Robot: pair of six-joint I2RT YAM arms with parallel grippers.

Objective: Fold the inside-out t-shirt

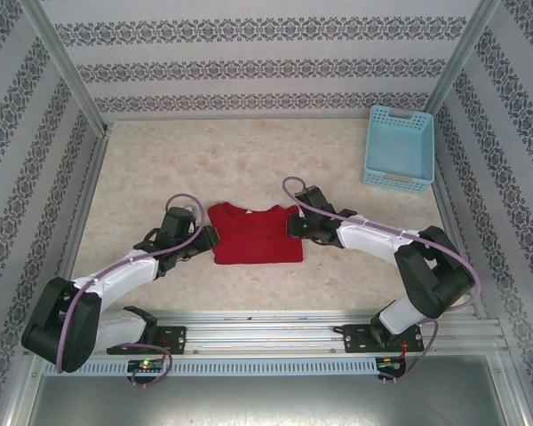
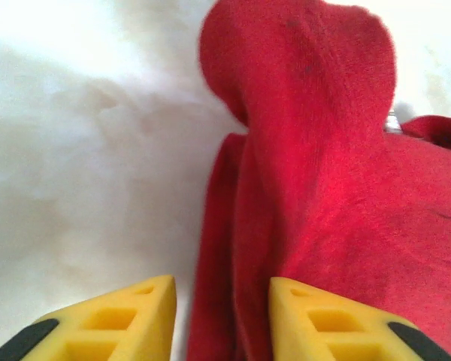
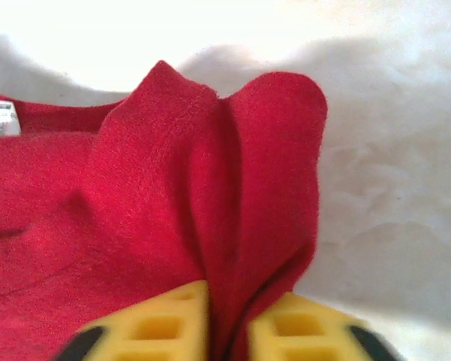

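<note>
Table (image 1: pixel 160 160) is pale and smooth, so cloth probably slides on it easily. Inside-out t-shirt (image 1: pixel 256 232) lies on it near the arms, between the two grippers, already a compact red rectangle (sleeves not visible from above). Light blue basket (image 1: pixel 400 146) sits well apart at the far right, no risk there. Left gripper (image 2: pixel 222 284) is at the shirt's left edge with jaws parted. The cloth edge lies loose in the gap and behind the right finger, not pinched. Right gripper (image 3: pixel 242 292) is at the right edge, jaws clenched on a bunched fold that stands up in a ridge. Main risk, my judgement: if the right arm pulls away before letting go, it drags that side and undoes the rectangle. On the left, cloth beside the finger may snag and lift on retreat. Both raised ridges may spring open instead of lying flat. White neck label (image 3: pixel 1 119) shows at the collar, which fits inside-out.
</note>
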